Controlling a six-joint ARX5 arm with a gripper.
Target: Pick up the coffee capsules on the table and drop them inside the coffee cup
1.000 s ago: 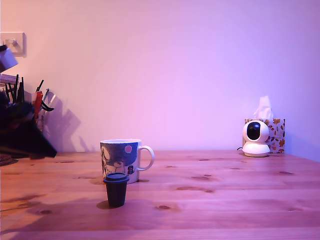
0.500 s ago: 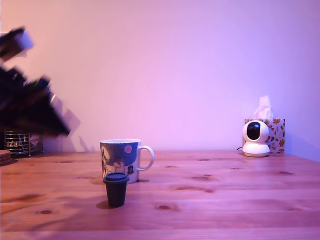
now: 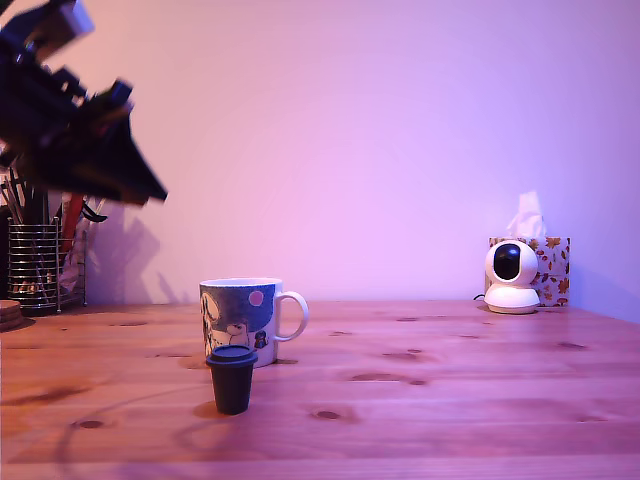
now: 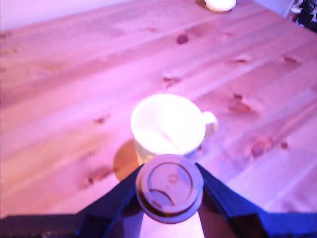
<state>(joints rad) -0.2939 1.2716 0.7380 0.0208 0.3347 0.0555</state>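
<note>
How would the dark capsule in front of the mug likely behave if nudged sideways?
The dark capsule stands narrow end down, wider lid up, so it would probably tip. Once down, its round tapered body would likely roll in a curve. Smaller than the mug, it is probably light.

Strong pink-violet cast, soft shadows on the wall (image 3: 400, 130), wrist view overexposed and blurred

The counter (image 3: 450, 400) is knotty wood with a smooth, faintly shiny finish. The mug (image 3: 243, 318) looks like glossy ceramic. The dark capsule (image 3: 232, 379) is matt plastic. The camera (image 3: 511, 277) is smooth white plastic; the caddy (image 3: 33, 266) is wire metal.
</note>
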